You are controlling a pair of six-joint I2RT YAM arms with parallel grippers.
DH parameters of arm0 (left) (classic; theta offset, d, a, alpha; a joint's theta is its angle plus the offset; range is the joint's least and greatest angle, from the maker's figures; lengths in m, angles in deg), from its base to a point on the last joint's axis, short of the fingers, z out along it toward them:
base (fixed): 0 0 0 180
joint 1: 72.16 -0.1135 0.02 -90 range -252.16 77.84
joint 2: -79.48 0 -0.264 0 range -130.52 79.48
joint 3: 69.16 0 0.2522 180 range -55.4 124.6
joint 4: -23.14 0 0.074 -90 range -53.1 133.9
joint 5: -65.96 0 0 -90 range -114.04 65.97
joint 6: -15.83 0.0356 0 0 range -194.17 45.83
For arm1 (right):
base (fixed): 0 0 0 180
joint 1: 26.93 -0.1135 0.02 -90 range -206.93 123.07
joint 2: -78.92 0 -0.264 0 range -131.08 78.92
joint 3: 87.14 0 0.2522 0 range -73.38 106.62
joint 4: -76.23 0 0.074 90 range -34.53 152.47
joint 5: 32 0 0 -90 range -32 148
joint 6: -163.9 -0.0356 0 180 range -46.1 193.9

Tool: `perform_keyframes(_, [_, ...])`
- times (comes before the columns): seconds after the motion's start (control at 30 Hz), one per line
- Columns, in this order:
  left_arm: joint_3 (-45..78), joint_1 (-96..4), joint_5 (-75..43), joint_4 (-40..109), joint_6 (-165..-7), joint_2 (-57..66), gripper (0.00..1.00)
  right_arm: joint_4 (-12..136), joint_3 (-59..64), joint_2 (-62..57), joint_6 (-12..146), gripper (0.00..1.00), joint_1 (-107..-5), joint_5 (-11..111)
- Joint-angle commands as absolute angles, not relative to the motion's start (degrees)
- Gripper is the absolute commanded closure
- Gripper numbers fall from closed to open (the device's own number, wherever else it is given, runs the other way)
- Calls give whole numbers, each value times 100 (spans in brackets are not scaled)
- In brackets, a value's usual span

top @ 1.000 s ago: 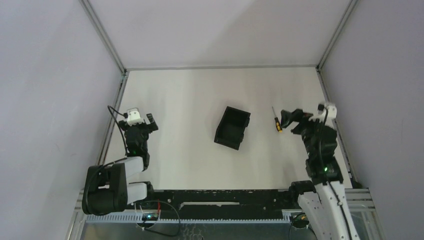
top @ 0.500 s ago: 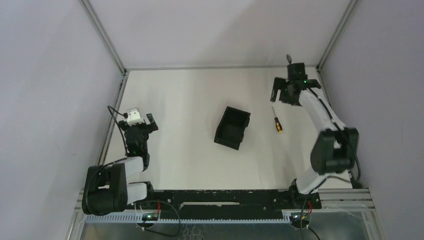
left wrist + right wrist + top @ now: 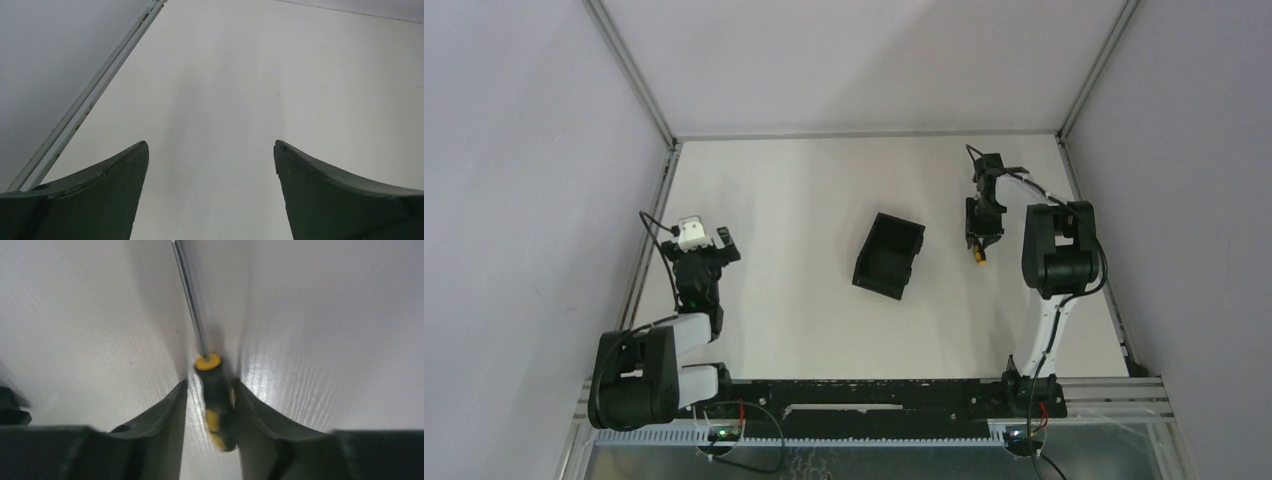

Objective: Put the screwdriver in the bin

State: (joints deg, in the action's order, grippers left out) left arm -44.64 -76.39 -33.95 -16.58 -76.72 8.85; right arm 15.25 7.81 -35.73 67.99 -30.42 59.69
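The white table (image 3: 804,180) carries the open black bin (image 3: 889,255). The left gripper (image 3: 211,145) hangs with fingers apart. The right gripper (image 3: 210,386) straddles the handle of the screwdriver (image 3: 207,363), which lies on the table right of the bin. I cannot tell if the fingers are pressing it. It is best to close squarely on the handle before lifting.

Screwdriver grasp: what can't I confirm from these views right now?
- Right wrist view: screwdriver handle blurred, so whether the right pincer grips it is unclear; shaft tip cut off by top edge.
- Top view: the pincer hides the shaft; bin interior too dark.
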Motion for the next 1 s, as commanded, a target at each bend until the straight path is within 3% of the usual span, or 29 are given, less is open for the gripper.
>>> perform_keyframes(0.0, [-4219,-7592,-3419,-1856,-7584,882,0,1728,940,-3699,6993,71,-3079,6164])
perform_keyframes(0.03, [-4215,-7594,-3420,-1856,-7580,884,0,1716,960,-3688,7008,85,-3092,6200])
perform_keyframes(0.1, [-4220,-7594,-3416,-1856,-7580,882,0,1621,1051,-3637,7064,100,-3117,6297])
perform_keyframes(0.5, [-4221,-7594,-3422,-1856,-7581,884,0,-1340,2607,-2745,6472,100,-3208,6467])
perform_keyframes(0.77, [-4222,-7594,-3417,-1856,-7583,894,0,-1378,2516,-2059,5986,100,-3392,6099])
perform_keyframes(0.97, [-4217,-7594,-3414,-1856,-7583,884,0,-656,2271,-1916,5544,100,-4612,5865])
